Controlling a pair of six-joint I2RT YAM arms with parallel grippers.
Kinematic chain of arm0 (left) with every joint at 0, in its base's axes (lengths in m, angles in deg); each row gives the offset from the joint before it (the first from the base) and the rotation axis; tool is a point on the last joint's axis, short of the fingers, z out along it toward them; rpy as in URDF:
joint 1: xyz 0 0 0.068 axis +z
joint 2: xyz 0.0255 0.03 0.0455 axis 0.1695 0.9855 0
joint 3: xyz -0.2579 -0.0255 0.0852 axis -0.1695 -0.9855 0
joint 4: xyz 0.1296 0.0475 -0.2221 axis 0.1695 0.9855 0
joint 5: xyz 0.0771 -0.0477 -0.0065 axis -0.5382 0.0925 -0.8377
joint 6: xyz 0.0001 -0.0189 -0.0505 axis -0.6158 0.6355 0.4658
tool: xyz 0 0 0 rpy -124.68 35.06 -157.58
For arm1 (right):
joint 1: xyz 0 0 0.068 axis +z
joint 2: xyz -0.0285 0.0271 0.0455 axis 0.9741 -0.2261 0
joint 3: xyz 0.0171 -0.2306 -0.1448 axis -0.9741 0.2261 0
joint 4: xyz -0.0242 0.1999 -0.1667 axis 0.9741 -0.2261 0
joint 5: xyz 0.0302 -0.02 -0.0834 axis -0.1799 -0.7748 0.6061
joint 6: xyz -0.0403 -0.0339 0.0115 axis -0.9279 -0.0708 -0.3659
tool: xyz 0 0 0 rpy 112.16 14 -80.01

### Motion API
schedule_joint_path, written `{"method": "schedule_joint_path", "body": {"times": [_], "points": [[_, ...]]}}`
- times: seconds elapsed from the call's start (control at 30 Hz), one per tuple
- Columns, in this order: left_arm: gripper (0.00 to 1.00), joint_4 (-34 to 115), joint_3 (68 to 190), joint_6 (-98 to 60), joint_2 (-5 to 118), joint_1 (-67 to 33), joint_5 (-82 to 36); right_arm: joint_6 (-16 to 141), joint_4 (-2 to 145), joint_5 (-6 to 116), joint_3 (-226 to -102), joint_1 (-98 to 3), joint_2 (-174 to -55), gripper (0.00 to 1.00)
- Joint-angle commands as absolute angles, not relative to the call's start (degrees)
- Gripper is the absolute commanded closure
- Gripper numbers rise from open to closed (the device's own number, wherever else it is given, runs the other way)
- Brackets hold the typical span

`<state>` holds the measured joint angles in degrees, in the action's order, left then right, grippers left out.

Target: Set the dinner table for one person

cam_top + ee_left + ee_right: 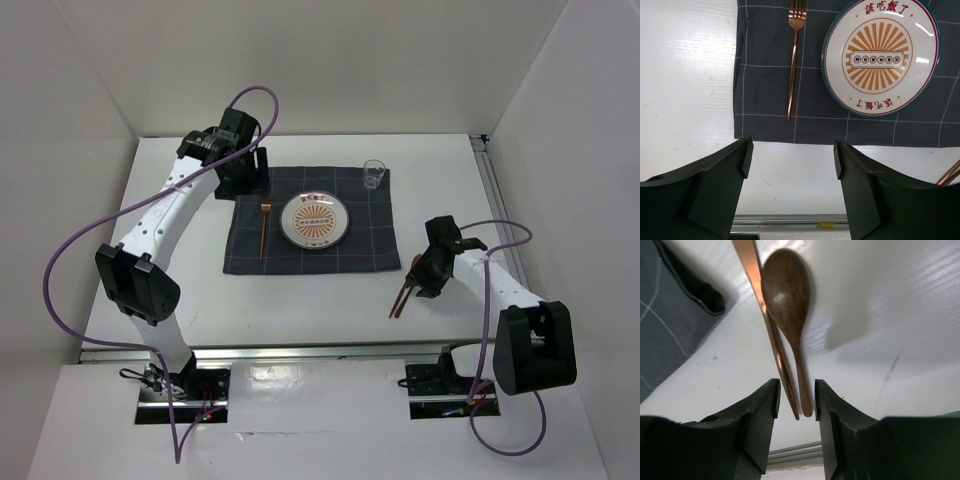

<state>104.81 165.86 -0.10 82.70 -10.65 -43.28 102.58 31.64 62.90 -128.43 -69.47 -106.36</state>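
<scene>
The dinner table (pixel 300 310), a large plain white rectangular top, smooth and matte, lies flat under both arms. Its long axis runs from the left arm's side to the right arm's side, and its short axis points away from the bases.

On it, below the right gripper (pixel 796 392), lie a dark wooden spoon (pixel 786 280) and a flat copper-coloured piece of cutlery (pixel 752 270). They are side by side, touching at the spoon's bowl. The bowl of the spoon points away from the fingertips, and both handle ends come in between them. The jaws stand narrow but not clamped, because a strip of white table shows between one finger and the copper handle.

The right arm is folded low. Its elbow is near its base and its forearm reaches inward over the near right part of the table.

To the inner side of this gripper is a dark grey checked cloth (pixel 365 250) which carries a round white plate with an orange sunburst (pixel 315 221). A slim copper fork (pixel 263 232) lies on the cloth beside the plate, and a small clear glass (pixel 374 175) stands at the far corner of the cloth.

The left gripper (pixel 792 150) hangs at the far left corner of the cloth, pointing down. Its jaws are wide apart and hold nothing. The left arm stretches far forward from its base in a long bend.
</scene>
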Motion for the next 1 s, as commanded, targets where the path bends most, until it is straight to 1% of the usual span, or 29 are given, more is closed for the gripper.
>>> {"method": "schedule_joint_path", "body": {"times": [0.0, 0.03, 0.27, 0.37, 0.5, 0.53, 0.57, 0.67, 0.7, 0.83, 0.9, 0.97], "points": [[0.17, 103.8, 166.0, 0.4, 80.4, -10.6, -42.3, 101.3, 32.9, 65.2, -130.8, -68.8, -105.2, 0.54], [0.17, 103.8, 166.0, 0.4, 80.4, -10.6, -42.3, 101.3, 33.6, 65.2, -130.8, -68.8, -105.9, 0.53], [0.18, 103.8, 166.0, 0.4, 80.4, -10.6, -41.7, 101.9, 35.5, 66.3, -128.7, -68.8, -113.8, 0.53], [0.18, 103.3, 166.0, 0.4, 80.9, -10.6, -41.7, 103.2, 35.5, 66.3, -128.1, -68.8, -114.7, 0.59], [0.18, 103.3, 165.5, 0.4, 80.9, -10.6, -41.2, 104.4, 34.5, 68.2, -128.1, -68.8, -115.8, 0.71], [0.18, 103.3, 165.5, 0.4, 80.9, -10.6, -41.2, 104.9, 33.9, 68.2, -128.1, -68.8, -115.8, 0.71], [0.18, 103.3, 165.5, 0.4, 80.9, -10.6, -41.2, 105.6, 33.2, 68.8, -128.8, -68.8, -115.0, 0.79], [0.18, 103.3, 165.5, -0.1, 81.4, -10.6, -41.2, 106.8, 30.3, 71.4, -130.8, -68.8, -111.7, 0.92], [0.18, 103.3, 165.5, -0.1, 81.4, -10.6, -41.2, 106.2, 29.0, 73.0, -131.6, -68.8, -109.7, 1.00], [0.18, 101.9, 165.5, -0.1, 81.4, -10.6, -39.6, 102.1, 27.3, 78.7, -138.8, -65.3, -108.2, 1.00], [0.18, 101.4, 166.0, -0.1, 81.4, -10.6, -39.1, 99.8, 27.3, 78.7, -145.1, -63.3, -110.0, 1.00], [0.18, 102.0, 167.4, -0.1, 82.0, -10.6, -39.1, 92.6, 31.5, 74.2, -151.1, -61.9, -114.0, 1.00]]}}
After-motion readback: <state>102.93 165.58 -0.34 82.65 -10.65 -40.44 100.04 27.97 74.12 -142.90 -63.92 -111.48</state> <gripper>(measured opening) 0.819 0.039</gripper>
